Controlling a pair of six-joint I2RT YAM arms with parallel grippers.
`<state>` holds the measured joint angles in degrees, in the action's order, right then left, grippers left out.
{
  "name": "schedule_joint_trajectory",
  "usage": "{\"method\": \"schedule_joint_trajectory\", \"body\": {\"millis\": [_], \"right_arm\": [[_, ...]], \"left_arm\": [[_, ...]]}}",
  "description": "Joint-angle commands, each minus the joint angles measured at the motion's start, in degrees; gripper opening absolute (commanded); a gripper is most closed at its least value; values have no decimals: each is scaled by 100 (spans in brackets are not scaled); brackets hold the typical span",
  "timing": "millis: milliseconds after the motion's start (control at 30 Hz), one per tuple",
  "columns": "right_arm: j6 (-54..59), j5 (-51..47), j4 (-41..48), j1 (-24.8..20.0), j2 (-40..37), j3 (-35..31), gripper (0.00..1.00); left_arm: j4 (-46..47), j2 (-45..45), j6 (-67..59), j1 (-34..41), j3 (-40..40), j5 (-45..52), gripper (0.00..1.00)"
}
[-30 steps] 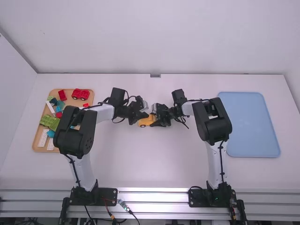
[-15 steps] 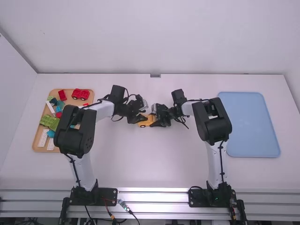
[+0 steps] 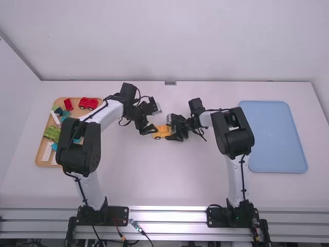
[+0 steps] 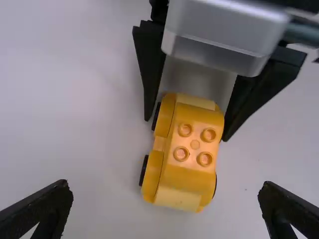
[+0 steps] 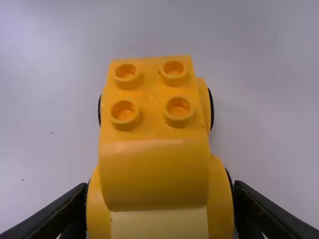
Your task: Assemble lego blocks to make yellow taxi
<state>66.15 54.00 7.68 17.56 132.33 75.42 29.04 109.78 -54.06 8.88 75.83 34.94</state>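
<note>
Right end effector is open around one yellow car.

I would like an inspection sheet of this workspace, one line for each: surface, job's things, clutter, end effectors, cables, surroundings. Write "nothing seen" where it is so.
Surface: white table, a few small dark specks.
Job's things: yellow car, upright, four roof studs uncovered.
Clutter: orange-brown tray at the left, holding a red car, green blocks and other loose pieces.
End effectors: left end effector open, near the car; right end effector open at the car's sides.
Cables: black cables along both arms, looping near the wrists.
Surroundings: white wall behind; blue tray at the right.
</note>
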Motion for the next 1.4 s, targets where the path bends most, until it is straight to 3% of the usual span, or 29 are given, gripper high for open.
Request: {"method": "schedule_joint_trajectory", "body": {"millis": [0,233,467,667,833,1000,1367], "right_arm": [[-26,-203,26,-20,88,42,82],[-42,-160,-83,44,88,37,93],[-28,4,-94,50,90,37,92],[-9,15,-125,166,90,26,89],[-39,-7,-221,271,90,26,82],[-35,-7,-240,278,90,26,50],[-605,-4,-566,205,88,28,45]], "left_arm": [[-50,-338,-55,-118,-194,-42,99],[-1224,-797,584,-208,-1195,-304,99],[-3082,-1307,1541,-216,-2482,-835,99],[-3467,-1659,1720,-214,-2915,-1078,99],[-3539,-1691,2081,-214,-2959,-1493,99],[-3536,-1691,2468,-214,-2959,-1780,99],[-3582,-1689,2643,-214,-2959,-1791,99]]}}
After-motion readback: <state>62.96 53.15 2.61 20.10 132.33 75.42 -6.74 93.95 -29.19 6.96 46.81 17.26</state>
